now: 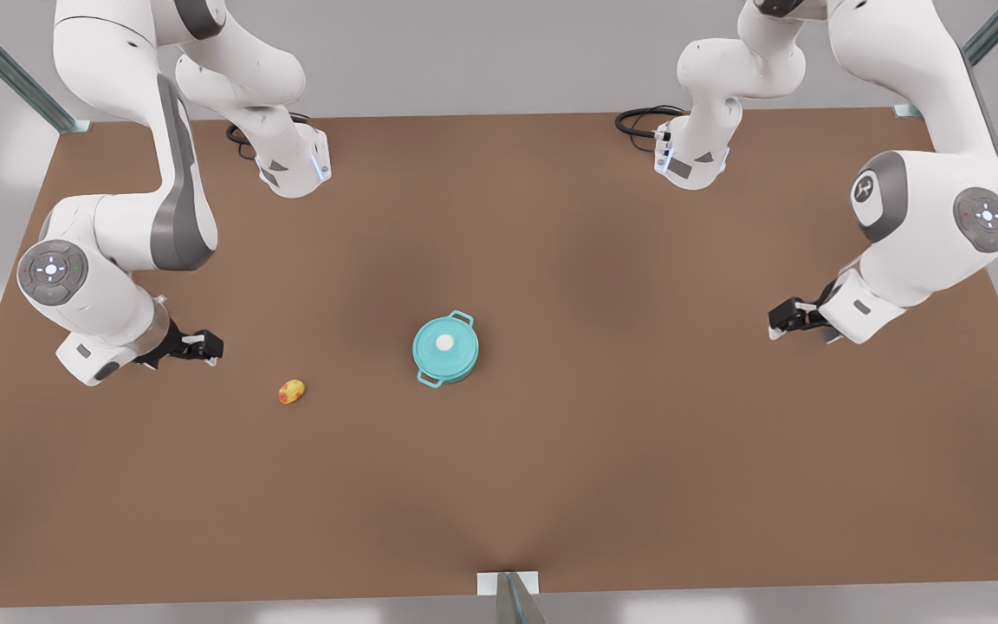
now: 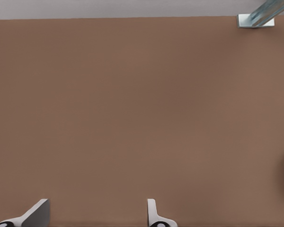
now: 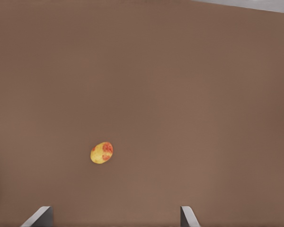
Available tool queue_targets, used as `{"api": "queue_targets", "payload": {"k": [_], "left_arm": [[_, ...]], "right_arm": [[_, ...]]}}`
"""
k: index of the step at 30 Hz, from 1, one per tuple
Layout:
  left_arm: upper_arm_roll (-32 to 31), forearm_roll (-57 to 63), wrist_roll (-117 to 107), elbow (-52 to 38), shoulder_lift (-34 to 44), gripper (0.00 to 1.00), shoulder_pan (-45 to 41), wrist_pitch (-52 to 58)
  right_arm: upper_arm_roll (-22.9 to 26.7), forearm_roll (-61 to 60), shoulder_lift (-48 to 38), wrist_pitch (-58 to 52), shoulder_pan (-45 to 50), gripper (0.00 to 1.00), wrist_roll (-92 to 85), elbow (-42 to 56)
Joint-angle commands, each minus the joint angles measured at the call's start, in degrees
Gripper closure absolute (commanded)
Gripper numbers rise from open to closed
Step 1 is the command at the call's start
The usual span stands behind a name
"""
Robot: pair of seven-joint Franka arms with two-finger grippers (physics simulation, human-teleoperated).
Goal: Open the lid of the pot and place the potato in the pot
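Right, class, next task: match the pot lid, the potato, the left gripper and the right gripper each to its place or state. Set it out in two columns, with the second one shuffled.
Column one
1. pot lid
2. potato
3. left gripper
4. right gripper

Column two
a. fingers apart, at the front view's left, the nearer one to the potato
b. lying on the table, outside the pot
c. sitting closed on the pot
d. fingers apart, at the front view's right

Pairs: 1-c, 2-b, 3-d, 4-a
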State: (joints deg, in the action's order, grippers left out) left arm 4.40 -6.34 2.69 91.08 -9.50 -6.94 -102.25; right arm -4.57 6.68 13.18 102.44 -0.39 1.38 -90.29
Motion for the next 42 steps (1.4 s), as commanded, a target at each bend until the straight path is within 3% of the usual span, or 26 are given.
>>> {"api": "queue_targets", "payload": {"k": [1,4,7,9,11,14,18,38,42], "left_arm": [[-0.2,0.4,-1.5,0.1,0.4,0.00,-0.4,1.9],[-1.5,0.4,-5.6,-1.3,-2.8,0.00,-3.8,1.5],[-1.6,4.6,-19.5,-2.7,-5.4,0.00,-18.9,1.5],[-1.6,4.4,-38.5,-10.9,-13.2,0.01,-28.3,2.2],[-3.9,3.9,-56.5,-24.1,-26.1,0.01,-33.7,1.9],[-3.8,4.6,-65.1,-24.6,-31.9,0.00,-38.7,-8.2],[-3.4,8.4,-72.2,-32.5,-41.2,0.00,-43.2,-13.2],[-2.4,11.2,-75.9,-34.0,-49.4,0.00,-45.6,-29.8],[-2.7,11.3,-76.0,-34.0,-49.6,0.00,-45.8,-29.4]], "right_arm": [[-0.1,0.1,-0.1,0.0,0.0,0.00,0.3,0.0],[-0.3,0.2,0.0,0.0,0.4,0.00,0.6,-0.1],[-1.1,-1.2,0.9,0.0,2.0,0.00,15.7,0.0],[-1.5,-5.1,1.0,0.6,2.8,0.00,23.0,0.0],[-5.5,-5.6,2.9,2.6,3.4,0.00,30.7,0.0],[-5.5,-3.7,4.1,2.3,6.3,0.00,33.3,0.0],[-5.4,-6.2,10.1,4.9,6.5,0.00,33.3,-0.1],[-4.9,0.6,16.9,13.2,3.8,0.00,40.7,0.1],[-5.0,0.5,16.7,17.2,3.9,0.00,41.3,-5.2]]}}
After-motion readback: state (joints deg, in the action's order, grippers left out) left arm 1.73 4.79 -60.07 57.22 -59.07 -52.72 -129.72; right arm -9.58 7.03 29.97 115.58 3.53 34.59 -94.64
